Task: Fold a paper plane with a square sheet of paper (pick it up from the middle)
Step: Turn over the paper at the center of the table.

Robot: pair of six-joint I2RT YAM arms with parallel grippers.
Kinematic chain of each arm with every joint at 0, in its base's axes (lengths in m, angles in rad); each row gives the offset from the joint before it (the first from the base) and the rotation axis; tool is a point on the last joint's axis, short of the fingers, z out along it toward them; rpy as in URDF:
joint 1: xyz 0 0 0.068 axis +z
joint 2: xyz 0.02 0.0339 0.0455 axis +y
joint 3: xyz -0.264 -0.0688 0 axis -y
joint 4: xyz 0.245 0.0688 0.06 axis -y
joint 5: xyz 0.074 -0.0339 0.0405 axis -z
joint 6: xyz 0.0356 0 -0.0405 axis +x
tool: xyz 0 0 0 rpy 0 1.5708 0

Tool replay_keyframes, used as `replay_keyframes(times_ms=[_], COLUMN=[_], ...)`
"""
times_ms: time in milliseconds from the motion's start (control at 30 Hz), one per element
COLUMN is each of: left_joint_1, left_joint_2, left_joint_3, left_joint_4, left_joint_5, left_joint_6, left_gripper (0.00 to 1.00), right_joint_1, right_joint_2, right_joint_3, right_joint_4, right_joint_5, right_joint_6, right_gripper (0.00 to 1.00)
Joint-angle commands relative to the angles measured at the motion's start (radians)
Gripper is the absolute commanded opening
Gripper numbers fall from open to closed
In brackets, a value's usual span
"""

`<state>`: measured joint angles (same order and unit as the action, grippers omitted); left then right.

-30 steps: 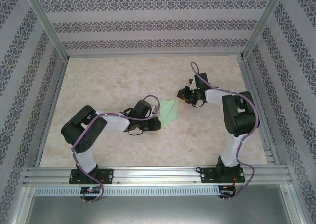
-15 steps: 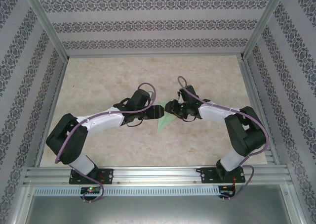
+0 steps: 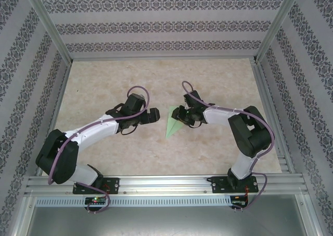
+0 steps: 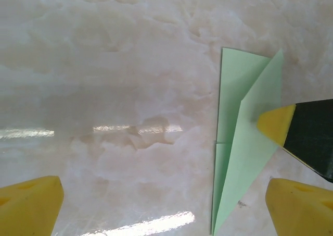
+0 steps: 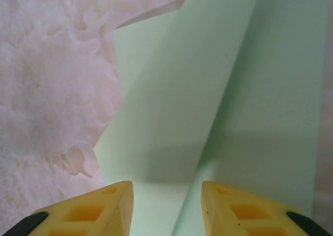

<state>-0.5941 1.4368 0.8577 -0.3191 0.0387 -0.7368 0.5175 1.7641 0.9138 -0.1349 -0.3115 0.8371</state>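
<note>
Mid-fold: the green sheet (image 3: 171,127), now a narrow wedge with overlapping flaps, lies flat on the bench (image 3: 104,85). The right tool (image 3: 181,114), fingers part-way apart and gripping nothing, seems to pin the sheet's far end with one tip. The left tool (image 3: 152,115) hangs wide open and empty, just left of the sheet. Next, I reckon, it must stay clear while the right tool presses down the fold. There's bare bench all round the sheet, and the walls are well off.

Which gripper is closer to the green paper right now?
Right. The right gripper sits directly over the green paper; the left gripper hangs open off to its left side, apart from it.
</note>
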Motion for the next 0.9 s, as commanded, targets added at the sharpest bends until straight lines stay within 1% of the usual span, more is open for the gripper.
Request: replay_keyframes(times_ms=[0,133,233,367,467,567,700,800,867], left_joint_1=[0.031,0.054,0.061,0.075,0.089,0.104,0.117,0.126,0.132], left_joint_2=[-0.03,-0.038,-0.036,-0.038,-0.035,-0.023,-0.008,-0.01,-0.012], left_joint_3=[-0.031,-0.059,-0.053,-0.047,-0.057,-0.063,-0.069,-0.071,-0.075], left_joint_4=[-0.013,0.037,0.026,0.003,0.026,0.055,0.104,0.137,0.168], left_joint_5=[0.001,0.047,0.066,0.077,0.129,0.191,0.272,0.332,0.383], left_joint_6=[-0.058,-0.101,-0.104,-0.108,-0.124,-0.133,-0.134,-0.131,-0.133], left_gripper=[1.0,1.0,1.0,1.0,1.0,1.0,0.99,0.98,0.97], right_joint_1=[0.015,0.022,0.024,0.024,0.024,0.029,0.032,0.032,0.029], right_joint_2=[0.034,0.044,0.037,0.026,0.028,0.032,0.02,-0.024,-0.064], right_joint_3=[0.035,0.03,0.018,-0.017,-0.043,-0.06,-0.08,-0.098,-0.106], right_joint_4=[0.03,0.066,0.08,0.138,0.195,0.221,0.245,0.269,0.291], right_joint_5=[-0.027,-0.05,-0.052,-0.076,-0.093,-0.096,-0.087,-0.074,-0.084], right_joint_6=[-0.004,0.01,0.019,0.042,0.071,0.081,0.084,0.085,0.084], right_gripper=[0.39,0.39,0.39,0.36,0.33,0.28,0.17,0.1,0.07])
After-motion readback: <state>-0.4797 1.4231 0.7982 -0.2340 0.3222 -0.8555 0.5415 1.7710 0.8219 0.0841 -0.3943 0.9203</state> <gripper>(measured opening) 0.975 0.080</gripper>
